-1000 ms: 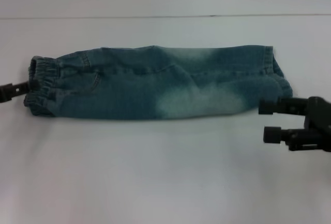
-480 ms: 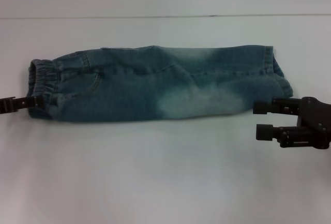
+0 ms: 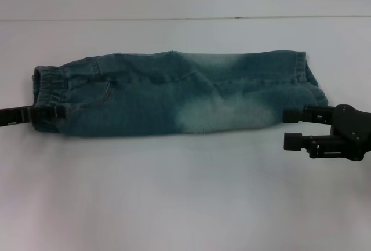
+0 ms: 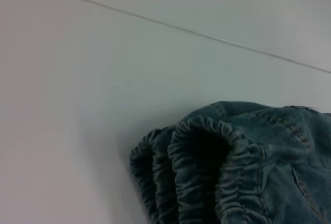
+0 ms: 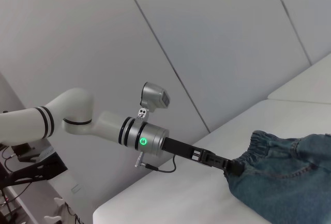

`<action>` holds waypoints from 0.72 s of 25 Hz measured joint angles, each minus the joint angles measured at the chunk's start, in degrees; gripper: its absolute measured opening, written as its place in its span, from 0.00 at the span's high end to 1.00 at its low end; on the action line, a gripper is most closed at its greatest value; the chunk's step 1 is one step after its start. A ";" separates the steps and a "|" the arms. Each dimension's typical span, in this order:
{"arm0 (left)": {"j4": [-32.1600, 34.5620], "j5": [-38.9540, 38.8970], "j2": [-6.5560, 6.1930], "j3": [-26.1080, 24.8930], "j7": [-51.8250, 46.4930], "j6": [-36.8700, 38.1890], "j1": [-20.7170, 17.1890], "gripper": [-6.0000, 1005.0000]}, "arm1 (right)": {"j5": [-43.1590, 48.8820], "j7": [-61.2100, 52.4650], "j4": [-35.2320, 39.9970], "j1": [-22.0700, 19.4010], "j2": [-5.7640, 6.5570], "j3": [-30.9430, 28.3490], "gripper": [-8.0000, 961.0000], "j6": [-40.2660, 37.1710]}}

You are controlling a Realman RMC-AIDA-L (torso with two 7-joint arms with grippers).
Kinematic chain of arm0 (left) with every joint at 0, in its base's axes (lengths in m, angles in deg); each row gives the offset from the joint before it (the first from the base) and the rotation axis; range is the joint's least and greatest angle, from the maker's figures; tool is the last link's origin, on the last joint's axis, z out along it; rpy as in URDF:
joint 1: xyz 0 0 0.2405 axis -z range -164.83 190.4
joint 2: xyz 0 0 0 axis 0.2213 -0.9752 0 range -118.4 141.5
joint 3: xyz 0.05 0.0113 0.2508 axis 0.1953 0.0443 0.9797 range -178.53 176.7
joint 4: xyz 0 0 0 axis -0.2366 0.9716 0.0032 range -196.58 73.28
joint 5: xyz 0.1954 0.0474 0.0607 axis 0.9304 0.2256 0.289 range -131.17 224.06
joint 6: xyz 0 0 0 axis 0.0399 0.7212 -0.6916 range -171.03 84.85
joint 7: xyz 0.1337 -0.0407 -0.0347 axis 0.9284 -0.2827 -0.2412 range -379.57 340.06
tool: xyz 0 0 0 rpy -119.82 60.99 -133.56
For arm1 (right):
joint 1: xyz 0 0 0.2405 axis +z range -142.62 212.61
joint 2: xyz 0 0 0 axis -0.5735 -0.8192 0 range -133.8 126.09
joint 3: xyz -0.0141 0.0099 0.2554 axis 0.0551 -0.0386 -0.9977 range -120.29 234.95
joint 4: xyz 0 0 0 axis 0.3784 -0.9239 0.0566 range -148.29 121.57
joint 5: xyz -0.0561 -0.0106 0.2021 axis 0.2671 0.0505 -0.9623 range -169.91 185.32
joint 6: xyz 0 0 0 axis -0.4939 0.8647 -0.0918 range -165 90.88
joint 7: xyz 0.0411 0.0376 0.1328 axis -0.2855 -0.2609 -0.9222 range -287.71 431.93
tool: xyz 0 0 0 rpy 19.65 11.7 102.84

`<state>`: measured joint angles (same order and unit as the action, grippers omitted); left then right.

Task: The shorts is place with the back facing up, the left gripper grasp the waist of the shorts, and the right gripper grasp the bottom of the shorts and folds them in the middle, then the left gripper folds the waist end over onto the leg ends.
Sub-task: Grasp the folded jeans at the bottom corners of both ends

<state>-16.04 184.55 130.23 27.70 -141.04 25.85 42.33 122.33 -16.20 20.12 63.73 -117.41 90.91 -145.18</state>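
One pair of denim shorts [image 3: 174, 97] lies flat across the middle of the head view, folded lengthwise into a long band on the white table [image 3: 185, 199]. We see its elastic waist [image 3: 46, 88] at the left end and the leg hems [image 3: 310, 86] at the right end. The band's upper edge runs nearly straight; its lower edge curves slightly, and a pale faded patch sits right of centre.

Two grippers are in view. The left gripper [image 3: 55, 112] reaches in from the left edge of the frame and meets the lower corner of the waist, its dark tip lying against the gathered cloth; we cannot tell whether its jaws are open or closed on the fabric. In the right wrist view the same left gripper [image 5: 235, 168] touches the waistband, with its white arm stretching toward the left of that frame. The left wrist view shows the ruffled waist opening [image 4: 207, 157] in three gathered layers at the lower right.

The right gripper [image 3: 291, 128] hangs at the right edge of the head view, just below and beside the leg hems, its jaws apart with two fingers [image 3: 294, 141] pointing left and holding nothing.

Bare table spreads wide below the shorts and also above, up to a thin seam line [image 3: 185, 18] across the top.
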 joint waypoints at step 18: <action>0.53 0.06 -0.01 1.28 0.06 0.76 0.52 0.61 | 0.00 -0.03 -0.09 -0.13 -0.51 0.38 0.11 1.60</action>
<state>-15.51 184.61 130.22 28.98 -140.98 26.61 42.85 122.33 -16.22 20.03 63.61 -117.92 91.29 -143.58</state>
